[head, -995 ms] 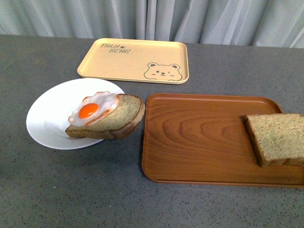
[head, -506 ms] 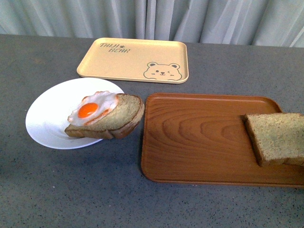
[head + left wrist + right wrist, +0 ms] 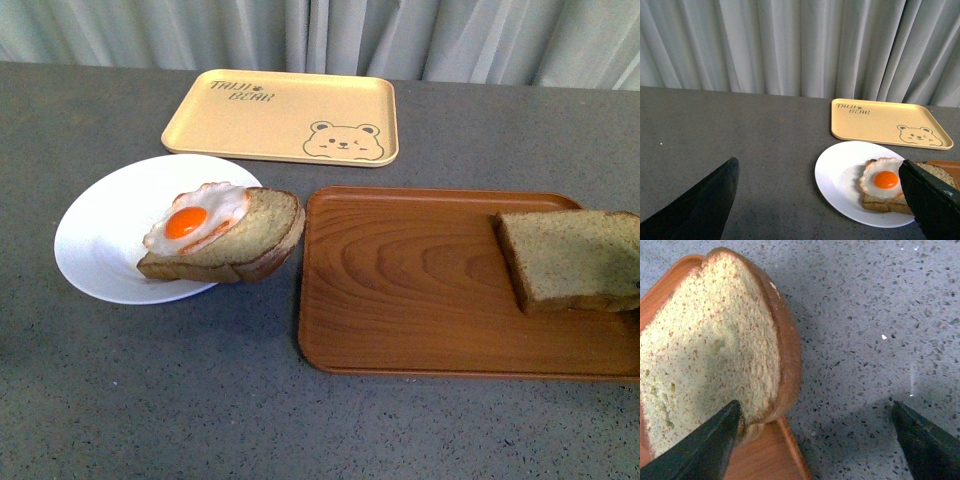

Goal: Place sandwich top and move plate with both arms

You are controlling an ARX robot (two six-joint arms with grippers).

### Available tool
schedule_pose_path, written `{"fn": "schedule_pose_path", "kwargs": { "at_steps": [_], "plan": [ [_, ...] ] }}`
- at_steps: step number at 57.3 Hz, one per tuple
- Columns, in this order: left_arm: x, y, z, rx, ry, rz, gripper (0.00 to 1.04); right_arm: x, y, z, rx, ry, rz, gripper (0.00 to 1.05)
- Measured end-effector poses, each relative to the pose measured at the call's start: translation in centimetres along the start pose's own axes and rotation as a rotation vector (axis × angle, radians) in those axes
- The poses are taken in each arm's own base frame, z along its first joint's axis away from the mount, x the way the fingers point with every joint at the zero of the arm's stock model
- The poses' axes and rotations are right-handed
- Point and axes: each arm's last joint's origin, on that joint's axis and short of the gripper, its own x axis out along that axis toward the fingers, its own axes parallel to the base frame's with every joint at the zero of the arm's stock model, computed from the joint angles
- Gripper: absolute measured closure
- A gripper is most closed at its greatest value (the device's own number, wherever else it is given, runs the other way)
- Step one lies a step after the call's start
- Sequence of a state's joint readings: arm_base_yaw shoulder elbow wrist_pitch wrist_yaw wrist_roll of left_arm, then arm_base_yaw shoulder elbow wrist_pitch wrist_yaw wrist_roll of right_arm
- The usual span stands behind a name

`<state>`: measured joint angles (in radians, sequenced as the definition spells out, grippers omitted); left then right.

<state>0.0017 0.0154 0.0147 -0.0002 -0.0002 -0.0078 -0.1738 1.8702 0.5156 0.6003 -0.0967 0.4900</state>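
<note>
Right pincer (image 3: 815,410) spread, sandwich top (image 3: 705,350) beside one finger (image 3: 702,447)

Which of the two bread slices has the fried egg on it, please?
The slice on the white plate carries the egg; the other slice lies bare on the brown tray.

**Change from the earlier front views to the present one.** The sandwich top (image 3: 570,262) shifted on the brown wooden tray (image 3: 400,300). It moved left, toward the tray's middle, and back toward the far rim. Its far edge, earlier well inside the tray, came to lie just beside that rim, and more bare wood was exposed along its near edge. Its orientation changed little. The whole scene also rose slightly in the frame. The plate (image 3: 100,240), the yellow bear tray (image 3: 280,115) and the wooden tray all rose by the same small amount, and less curtain showed above.
</note>
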Motion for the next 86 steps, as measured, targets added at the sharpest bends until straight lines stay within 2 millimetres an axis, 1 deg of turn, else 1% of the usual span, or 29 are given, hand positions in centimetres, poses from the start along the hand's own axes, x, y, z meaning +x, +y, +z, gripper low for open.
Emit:
{"fn": "schedule_pose_path", "kwargs": {
  "at_steps": [8, 9, 11, 12, 18, 20, 25, 28, 29, 40, 49, 52, 56, 59, 62, 63, 68, 69, 71, 72, 74, 78, 81, 82, 86],
  "plan": [
    [0.0, 0.0, 0.0, 0.0, 0.0, 0.0, 0.09, 0.2, 0.3, 0.0, 0.013, 0.003, 0.013, 0.45],
    [0.0, 0.0, 0.0, 0.0, 0.0, 0.0, 0.09, 0.2, 0.4, 0.1, 0.015, 0.002, 0.016, 0.49],
    [0.0, 0.0, 0.0, 0.0, 0.0, 0.0, 0.09, 0.2, 0.4, 0.1, 0.016, 0.003, 0.02, 0.54],
    [0.0, 0.0, 0.0, 0.0, 0.0, 0.0, 0.09, 0.2, 0.4, 0.1, 0.016, 0.002, 0.021, 0.55],
    [0.0, 0.0, 0.0, 0.0, 0.0, 0.0, 0.09, 0.0, 0.6, 0.3, 0.025, -0.001, 0.034, 0.71],
    [0.0, 0.0, 0.0, 0.0, 0.0, 0.0, 0.09, -0.1, 0.7, 0.4, 0.026, -0.006, 0.039, 0.76],
    [0.0, 0.0, 0.0, 0.0, 0.0, 0.0, 0.09, -0.8, 0.8, 0.7, 0.026, -0.025, 0.045, 0.94],
    [0.0, 0.0, 0.0, 0.0, 0.0, 0.0, 0.09, -1.1, 0.9, 0.8, 0.026, -0.033, 0.048, 1.02],
    [0.0, 0.0, 0.0, 0.0, 0.0, 0.0, 0.09, -1.2, 0.9, 0.8, 0.025, -0.034, 0.048, 1.03],
    [0.0, 0.0, 0.0, 0.0, 0.0, 0.0, 0.09, -2.9, 1.7, 1.8, 0.023, -0.073, 0.084, 1.03],
    [0.0, 0.0, 0.0, 0.0, 0.0, 0.0, 0.09, -5.1, 3.6, 2.8, 0.016, -0.119, 0.148, 1.03],
    [0.0, 0.0, 0.0, 0.0, 0.0, 0.0, 0.09, -6.1, 5.0, 3.1, 0.008, -0.135, 0.185, 1.03],
    [0.0, 0.0, 0.0, 0.0, 0.0, 0.0, 0.09, -6.8, 6.5, 3.4, -0.003, -0.151, 0.222, 1.03],
    [0.0, 0.0, 0.0, 0.0, 0.0, 0.0, 0.09, -7.3, 8.1, 3.8, -0.015, -0.165, 0.26, 1.03],
    [0.0, 0.0, 0.0, 0.0, 0.0, 0.0, 0.09, -7.8, 10.2, 4.1, -0.028, -0.18, 0.303, 1.03],
    [0.0, 0.0, 0.0, 0.0, 0.0, 0.0, 0.09, -7.8, 10.5, 4.2, -0.031, -0.183, 0.309, 1.03],
    [0.0, 0.0, 0.0, 0.0, 0.0, 0.0, 0.09, -8.1, 13.8, 4.4, -0.043, -0.19, 0.382, 1.03],
    [0.0, 0.0, 0.0, 0.0, 0.0, 0.0, 0.09, -8.1, 14.1, 4.4, -0.046, -0.19, 0.389, 1.03],
    [0.0, 0.0, 0.0, 0.0, 0.0, 0.0, 0.09, -8.0, 15.6, 4.3, -0.048, -0.189, 0.421, 1.03],
    [0.0, 0.0, 0.0, 0.0, 0.0, 0.0, 0.09, -8.0, 16.0, 4.2, -0.05, -0.189, 0.429, 1.03],
    [0.0, 0.0, 0.0, 0.0, 0.0, 0.0, 0.09, -7.7, 17.5, 4.0, -0.055, -0.183, 0.458, 1.03],
    [0.0, 0.0, 0.0, 0.0, 0.0, 0.0, 0.09, -7.1, 19.7, 3.4, -0.066, -0.166, 0.494, 1.03],
    [0.0, 0.0, 0.0, 0.0, 0.0, 0.0, 0.09, -6.2, 21.9, 2.5, -0.079, -0.152, 0.511, 1.03],
    [0.0, 0.0, 0.0, 0.0, 0.0, 0.0, 0.09, -6.1, 22.2, 2.4, -0.078, -0.148, 0.514, 1.03],
    [0.0, 0.0, 0.0, 0.0, 0.0, 0.0, 0.09, -4.9, 24.5, 0.9, -0.096, -0.119, 0.531, 1.03]
  ]
}}
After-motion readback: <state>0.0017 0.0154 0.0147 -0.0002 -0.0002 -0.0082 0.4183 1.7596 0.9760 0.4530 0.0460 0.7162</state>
